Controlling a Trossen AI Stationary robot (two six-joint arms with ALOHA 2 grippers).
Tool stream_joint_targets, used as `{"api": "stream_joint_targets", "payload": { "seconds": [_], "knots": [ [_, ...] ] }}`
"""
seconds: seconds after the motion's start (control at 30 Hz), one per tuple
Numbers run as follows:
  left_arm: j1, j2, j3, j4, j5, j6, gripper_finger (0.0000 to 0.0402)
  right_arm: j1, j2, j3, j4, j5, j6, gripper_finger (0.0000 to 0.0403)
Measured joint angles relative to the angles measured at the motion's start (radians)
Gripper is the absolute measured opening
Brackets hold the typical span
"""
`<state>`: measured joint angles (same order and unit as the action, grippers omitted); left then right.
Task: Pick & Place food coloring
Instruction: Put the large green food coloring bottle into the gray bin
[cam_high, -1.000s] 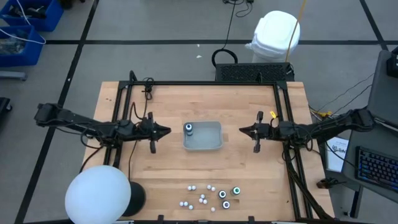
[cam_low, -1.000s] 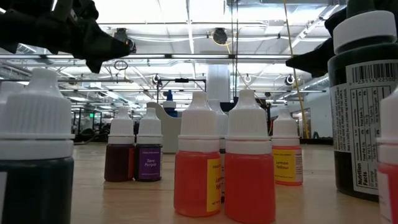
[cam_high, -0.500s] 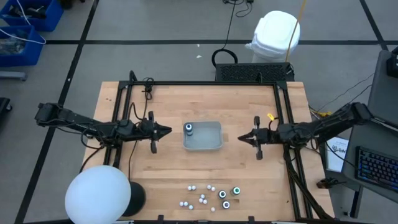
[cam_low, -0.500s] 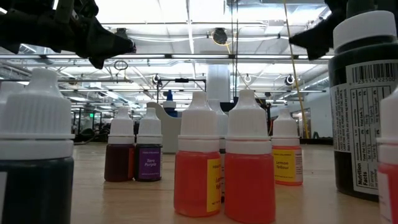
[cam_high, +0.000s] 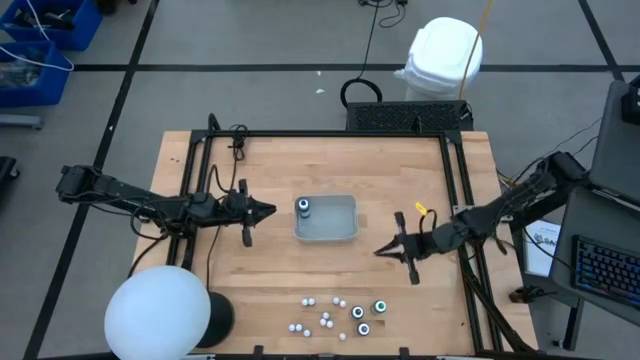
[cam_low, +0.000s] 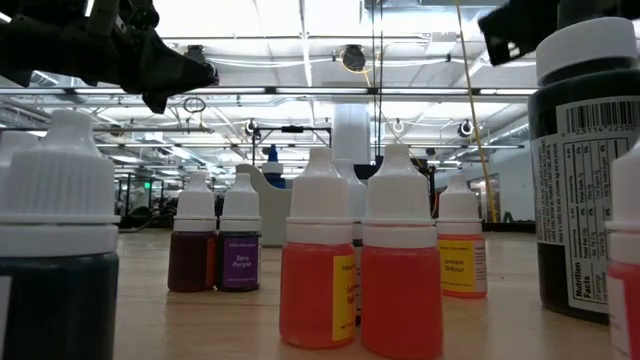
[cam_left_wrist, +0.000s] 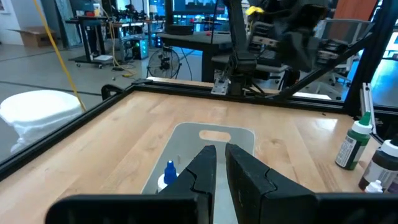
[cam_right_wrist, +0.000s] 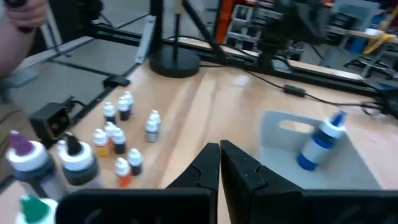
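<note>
The food coloring bottles (cam_high: 335, 317) stand upright in a loose cluster near the table's near edge: several tiny white-capped ones (cam_right_wrist: 118, 134) and larger dark ones (cam_high: 370, 316) at its right side. The low view looks through them (cam_low: 400, 270). One blue-capped bottle (cam_high: 303, 207) stands upright in the left end of the translucent grey tray (cam_high: 340, 232) at mid-table. My left gripper (cam_high: 268, 210) is slightly open, level, left of the tray. My right gripper (cam_high: 378, 251) is shut, right of the tray and nearer, above the table, pointing left toward the cluster (cam_right_wrist: 219, 163).
A big white globe (cam_high: 158, 312) on a dark base fills the near left corner. Black frame rails (cam_high: 200, 180) run along the table's left, right and far sides. A person's hand (cam_right_wrist: 18, 18) shows beyond the table's near side. Bare wood lies between tray and cluster.
My right gripper has swung from beside the tray's right end toward the near edge and a little left, its arm slanting so that it now points toward the bottle cluster. It has stayed shut. No bottle has moved.
</note>
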<state>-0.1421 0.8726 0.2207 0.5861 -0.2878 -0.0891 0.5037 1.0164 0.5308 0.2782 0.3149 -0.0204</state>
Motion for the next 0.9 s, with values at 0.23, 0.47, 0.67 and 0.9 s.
{"api": "stream_joint_targets", "payload": {
  "seconds": [0.23, 0.47, 0.67, 0.9],
  "knots": [
    [0.0, 0.0, 0.0, -0.001, 0.001, 0.005, 0.0042, 0.126, 0.141, 0.132, 0.001, -0.001, -0.024, 0.001],
    [0.0, 0.0, 0.0, 0.0, 0.001, 0.019, 0.0042, 0.254, 0.181, 0.165, 0.001, 0.003, -0.125, 0.0077],
    [0.0, 0.0, 0.0, 0.0, 0.001, 0.032, 0.0042, 0.275, 0.202, 0.164, 0.01, 0.054, 0.105, 0.0171],
    [0.0, 0.0, -0.001, -0.001, 0.002, 0.032, 0.0042, 0.285, 0.302, 0.155, 0.004, 0.049, 0.169, 0.0278]
  ]
}}
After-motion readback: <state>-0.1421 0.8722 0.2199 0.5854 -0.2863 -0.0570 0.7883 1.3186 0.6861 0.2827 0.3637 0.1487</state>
